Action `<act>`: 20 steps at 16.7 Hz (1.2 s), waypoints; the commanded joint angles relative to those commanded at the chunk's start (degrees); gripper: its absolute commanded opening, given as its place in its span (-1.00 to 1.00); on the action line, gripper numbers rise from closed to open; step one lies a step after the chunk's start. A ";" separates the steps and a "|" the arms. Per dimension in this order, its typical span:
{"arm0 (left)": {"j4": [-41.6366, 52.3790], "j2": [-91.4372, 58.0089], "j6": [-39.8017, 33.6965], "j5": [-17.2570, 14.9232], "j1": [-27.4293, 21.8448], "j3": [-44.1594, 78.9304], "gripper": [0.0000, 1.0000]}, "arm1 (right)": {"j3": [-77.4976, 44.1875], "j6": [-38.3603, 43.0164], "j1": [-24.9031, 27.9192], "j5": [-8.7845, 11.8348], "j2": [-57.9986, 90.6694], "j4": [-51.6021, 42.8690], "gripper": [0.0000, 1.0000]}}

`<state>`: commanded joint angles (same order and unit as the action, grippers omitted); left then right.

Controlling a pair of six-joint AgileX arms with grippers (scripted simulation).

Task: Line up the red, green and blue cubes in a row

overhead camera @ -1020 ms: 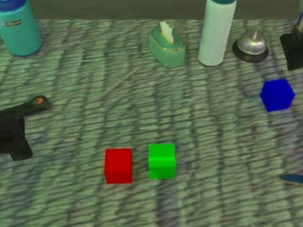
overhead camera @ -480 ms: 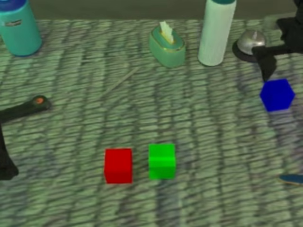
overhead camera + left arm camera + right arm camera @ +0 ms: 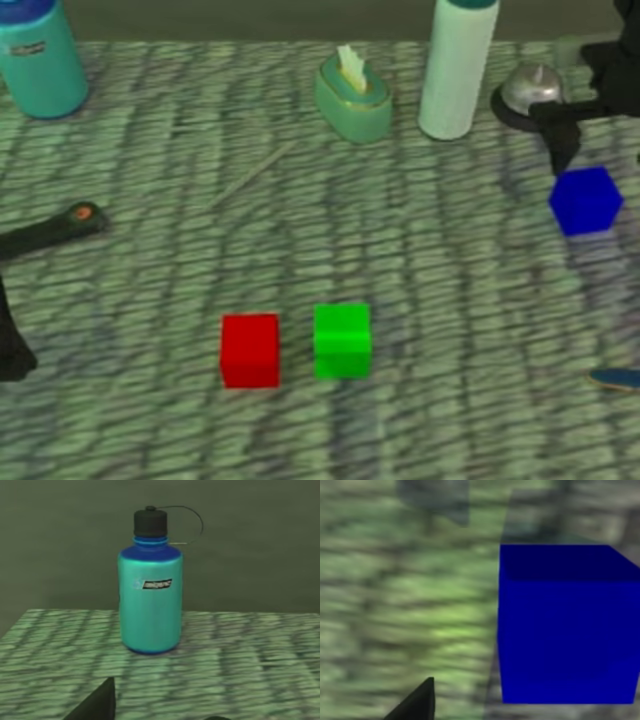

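Blue cube point(image 3: 586, 200) sits alone near the bench's right edge, well apart from the red cube point(image 3: 250, 350) and green cube point(image 3: 342, 341), which stand close side by side toward the front middle with a narrow gap between them. Two of the three are thus already in a row; the blue one has yet to join them.

My right gripper point(image 3: 600, 125) hangs just behind the blue cube, at the right rear of the bench, with the bell point(image 3: 531, 92) right beside it. One dark finger reaches down toward the cube's rear corner; whether the fingers are apart or together I cannot tell. In the right wrist view the blue cube point(image 3: 567, 625) fills much of the frame but sits off to one side, with a finger tip point(image 3: 417, 702) clear of it.

My left arm point(image 3: 20, 300) is parked at the left edge; its fingers cannot be judged either.

Risks, as I judge them: the cube looks off-centre to the gripper and turned corner-on, so a descent from here could land a finger on its top or close on corners, twisting or pushing it toward the bench edge. A swing could clip the bell or the white bottle point(image 3: 457, 68). Carrying it over, a low pass could knock the green cube out of line.
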<state>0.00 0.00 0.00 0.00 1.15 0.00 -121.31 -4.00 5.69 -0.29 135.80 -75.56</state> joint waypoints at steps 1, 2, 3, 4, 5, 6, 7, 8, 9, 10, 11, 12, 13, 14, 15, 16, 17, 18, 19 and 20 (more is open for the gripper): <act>0.00 0.00 0.00 0.00 0.00 0.00 1.00 | 1.23 -0.03 0.08 0.00 0.22 1.36 1.00; 0.00 0.00 0.00 0.00 0.00 0.00 1.00 | 2.79 -0.01 0.12 0.00 0.55 3.27 1.00; 0.00 0.00 0.00 0.00 0.00 0.00 1.00 | 4.55 0.04 0.14 -0.01 0.98 5.61 1.00; 0.00 0.00 0.00 0.00 0.00 0.00 1.00 | 6.39 0.09 0.17 -0.01 1.44 8.16 1.00; 0.00 0.00 0.00 0.00 0.00 0.00 1.00 | 8.20 0.12 0.21 -0.02 1.88 10.59 1.00; 0.00 0.00 0.00 0.00 0.00 0.00 1.00 | 9.80 0.16 0.24 -0.02 2.29 12.59 1.00; 0.00 0.00 0.00 0.00 0.00 0.00 1.00 | 11.02 0.19 0.26 -0.02 2.64 13.96 1.00; 0.00 0.00 0.00 0.00 0.00 0.00 1.00 | 11.74 0.20 0.28 -0.03 2.89 14.73 1.00; 0.00 0.00 0.00 0.00 0.00 0.00 1.00 | 11.90 0.21 0.29 -0.03 2.95 14.91 1.00; 0.00 0.00 0.00 0.00 0.00 0.00 1.00 | 11.90 0.21 0.29 -0.03 2.95 14.91 1.00; 0.00 0.00 0.00 0.00 0.00 0.00 1.00 | 11.90 0.21 0.29 -0.03 2.95 14.91 1.00; 0.00 0.00 0.00 0.00 0.00 0.00 1.00 | 11.90 0.21 0.29 -0.03 2.95 14.91 1.00; 0.00 0.00 0.00 0.00 0.00 0.00 1.00 | 11.90 0.21 0.29 -0.03 2.95 14.91 0.85; 0.00 0.00 0.00 0.00 0.00 0.00 1.00 | 11.90 0.21 0.29 -0.03 2.95 14.91 0.70; 0.00 0.00 0.00 0.00 0.00 0.00 1.00 | 11.90 0.21 0.29 -0.03 2.95 14.91 0.55; 0.00 0.00 0.00 0.00 0.00 0.00 1.00 | 11.90 0.21 0.29 -0.03 2.95 14.91 0.40; 0.00 0.00 0.00 0.00 0.00 0.00 1.00 | 11.90 0.21 0.29 -0.03 2.95 14.91 0.25; 0.00 0.00 0.00 0.00 0.00 0.00 1.00 | 11.90 0.21 0.29 -0.03 2.95 14.91 0.10; 0.00 0.00 0.00 0.00 0.00 0.00 1.00 | 11.90 0.21 0.29 -0.03 2.95 14.91 -0.06; 0.00 0.00 0.00 0.00 0.00 0.00 1.00 | 11.90 0.21 0.29 -0.03 2.95 14.91 -0.21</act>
<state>0.00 0.00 0.00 0.00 1.15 0.00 -109.41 -3.79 5.98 -0.31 138.76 -60.65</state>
